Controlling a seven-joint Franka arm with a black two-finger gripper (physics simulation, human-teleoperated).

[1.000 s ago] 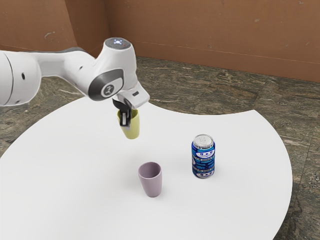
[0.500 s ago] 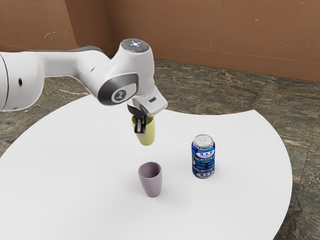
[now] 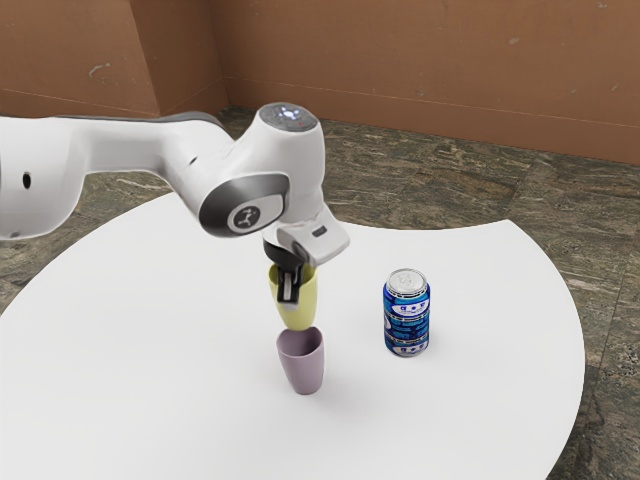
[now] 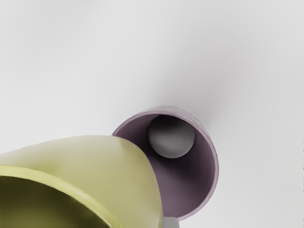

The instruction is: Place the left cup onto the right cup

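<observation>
My gripper (image 3: pixel 290 287) is shut on the rim of a yellow-green cup (image 3: pixel 297 303), which hangs upright in the air. Its bottom is just above the mouth of a mauve cup (image 3: pixel 300 360) that stands upright on the white table (image 3: pixel 130 350). In the wrist view the yellow-green cup (image 4: pixel 90 180) is large and close under my hand, and it covers part of the rim of the mauve cup (image 4: pixel 190 171), whose open inside faces the camera.
A blue and white drink can (image 3: pixel 406 313) stands upright on the table, toward the exterior view's right of the mauve cup. The round table's edge curves away at the right, with a stone floor and brown walls beyond.
My arm has carried the yellow-green cup toward the exterior view's right and downward, from well clear of the mauve cup to just over its mouth. The mauve cup and the can stayed put.
</observation>
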